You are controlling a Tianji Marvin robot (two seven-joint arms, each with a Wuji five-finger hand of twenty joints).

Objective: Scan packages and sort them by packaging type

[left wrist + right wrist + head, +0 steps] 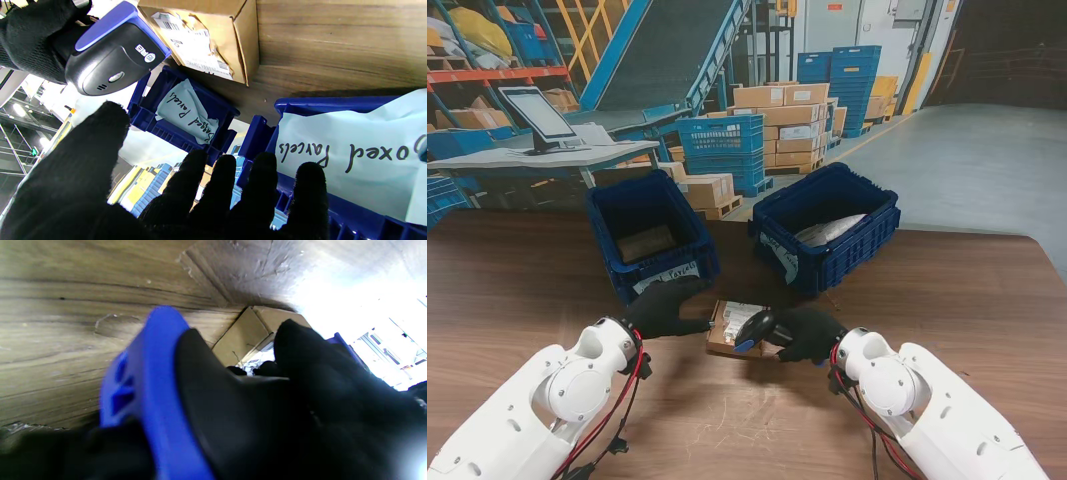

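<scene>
Wooden table point(987, 300): we are scanning the boxed parcel point(727, 325) lying between both hands.
Right hand point(807, 333) is clamping the scanner point(755, 327) over it; left hand point(665, 308), fingers apart, is waiting just beside.

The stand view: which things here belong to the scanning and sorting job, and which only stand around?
Belong to the job:
cardboard parcel
scanner, held by the right hand
left hand, open beside the parcel
left bin, labelled Boxed Parcels
right bin, labelled Bagged Parcels

Only around:
touchscreen monitor
stacked cartons
conveyor ramp
</scene>
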